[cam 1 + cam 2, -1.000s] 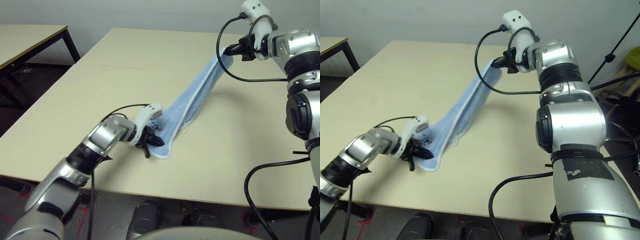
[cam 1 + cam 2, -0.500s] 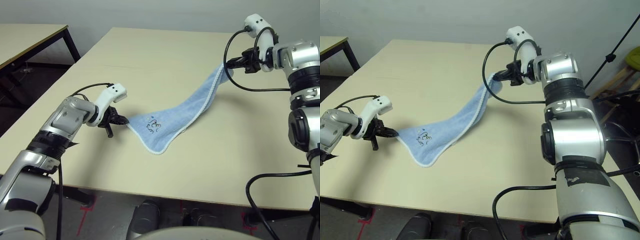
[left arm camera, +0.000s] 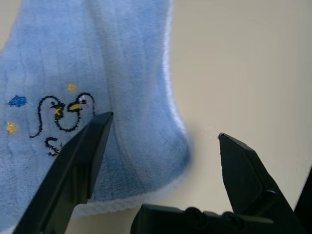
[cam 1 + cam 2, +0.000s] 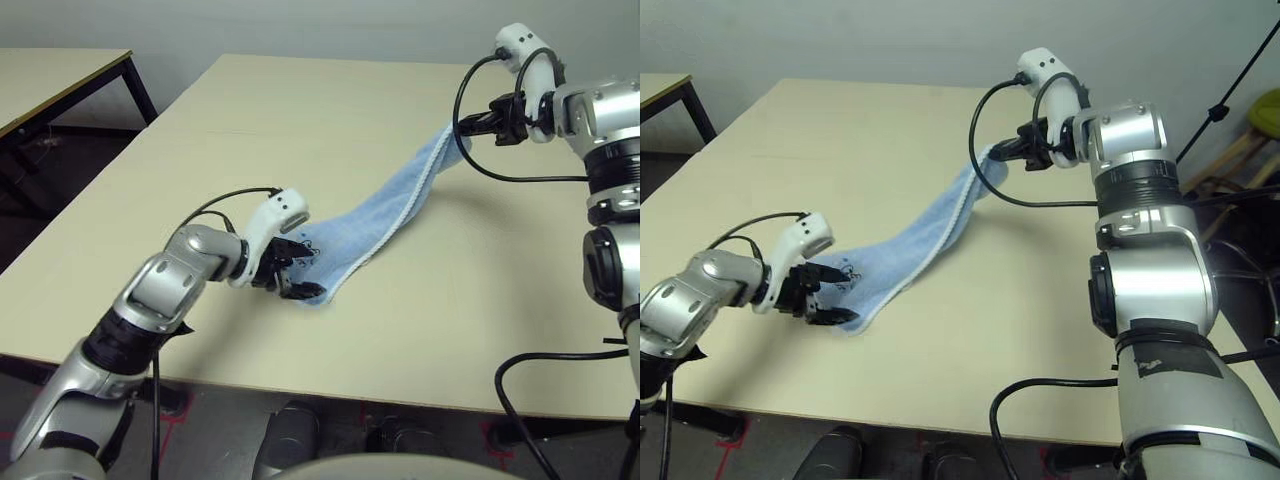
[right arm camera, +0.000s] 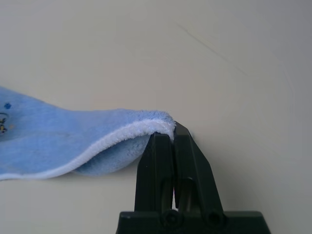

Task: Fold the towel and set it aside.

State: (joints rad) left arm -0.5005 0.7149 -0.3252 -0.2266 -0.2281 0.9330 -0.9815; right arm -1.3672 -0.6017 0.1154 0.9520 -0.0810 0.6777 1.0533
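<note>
trailing across beige table [image 4: 300,130], towel [image 4: 385,205]; right pincer [image 4: 474,126] pinching it; left pincer [image 4: 298,277] agape

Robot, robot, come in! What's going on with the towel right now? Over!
Right gripper shut on towel, far end held up. Left gripper open over the near end by the motif, not gripping. Nothing in the way.

Left gripper [image 4: 297,277] low, fingers [image 3: 78,165] spread, right gripper [image 4: 475,128] raised, fingers pinched
</note>
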